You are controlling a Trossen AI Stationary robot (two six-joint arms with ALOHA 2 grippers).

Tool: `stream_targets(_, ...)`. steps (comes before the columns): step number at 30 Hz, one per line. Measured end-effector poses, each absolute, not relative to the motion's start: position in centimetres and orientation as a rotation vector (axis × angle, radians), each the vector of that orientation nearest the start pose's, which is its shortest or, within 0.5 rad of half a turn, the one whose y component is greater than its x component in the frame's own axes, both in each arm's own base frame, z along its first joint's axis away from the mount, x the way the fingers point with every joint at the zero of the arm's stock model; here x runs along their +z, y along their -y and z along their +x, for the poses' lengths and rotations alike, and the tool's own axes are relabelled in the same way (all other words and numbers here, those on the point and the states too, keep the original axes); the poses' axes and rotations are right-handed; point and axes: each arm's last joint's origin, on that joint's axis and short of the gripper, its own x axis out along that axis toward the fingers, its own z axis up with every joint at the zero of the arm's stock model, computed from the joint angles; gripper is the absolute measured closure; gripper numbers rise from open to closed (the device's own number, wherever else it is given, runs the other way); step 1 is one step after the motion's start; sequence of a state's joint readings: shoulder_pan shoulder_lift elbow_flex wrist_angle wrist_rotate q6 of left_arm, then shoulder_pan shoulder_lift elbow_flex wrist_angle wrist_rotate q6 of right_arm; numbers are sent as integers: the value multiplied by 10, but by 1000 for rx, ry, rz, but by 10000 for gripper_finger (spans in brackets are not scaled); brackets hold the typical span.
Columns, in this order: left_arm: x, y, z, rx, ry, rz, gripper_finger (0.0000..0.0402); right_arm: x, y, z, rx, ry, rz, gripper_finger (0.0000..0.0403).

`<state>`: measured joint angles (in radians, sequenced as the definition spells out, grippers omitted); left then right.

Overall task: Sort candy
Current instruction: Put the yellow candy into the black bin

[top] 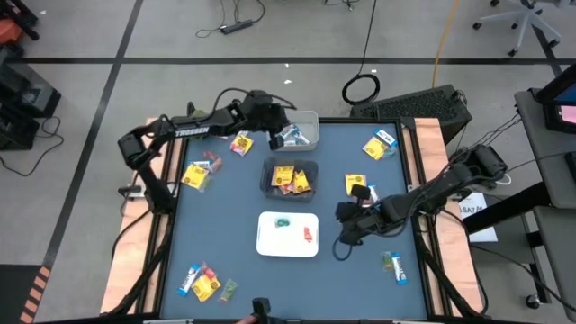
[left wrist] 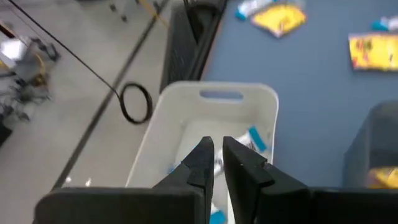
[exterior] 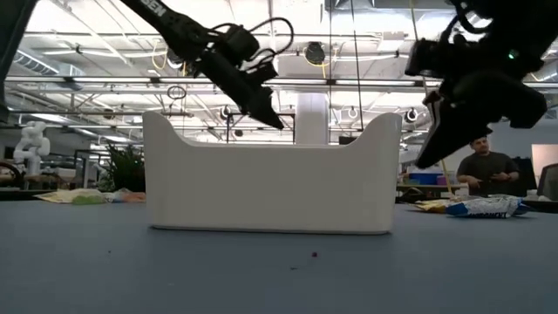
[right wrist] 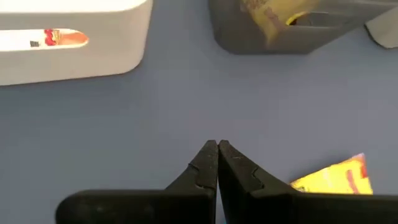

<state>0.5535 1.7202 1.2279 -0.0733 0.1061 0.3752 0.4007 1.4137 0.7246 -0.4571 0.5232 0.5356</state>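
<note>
White bin point(exterior: 270, 187) nearest; beyond it, left claw point(top: 274, 137) slightly parted over clear bin point(top: 310, 120), apparently dropping blue bar; next pick follows. Right claw point(top: 345, 236) closed.

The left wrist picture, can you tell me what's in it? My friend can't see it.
The left gripper, its two dark fingers slightly apart and empty, hangs over a white plastic bin holding blue-and-white candy bars. Beyond the bin, yellow candy packets lie on the blue table, and a dark grey bin sits beside it.
</note>
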Motion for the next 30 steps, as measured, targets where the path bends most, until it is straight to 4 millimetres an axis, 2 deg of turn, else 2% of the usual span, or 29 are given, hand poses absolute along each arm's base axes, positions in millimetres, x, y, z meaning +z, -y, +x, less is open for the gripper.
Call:
stream_targets(6, 249, -174, 314, 328, -488, 183, 358, 164, -76, 215, -341, -834, 39, 403)
stream_targets(15, 237, -117, 286, 249, -366, 198, 357, 160, -68, 196, -327, -724, 83, 403)
stream_targets(23, 211, -71, 259, 190, -273, 192, 357, 156, -63, 186, -406, -803, 137, 395)
stream_targets(30, 185, -42, 246, 104, -232, 189, 357, 164, -60, 177, -527, -947, 183, 332)
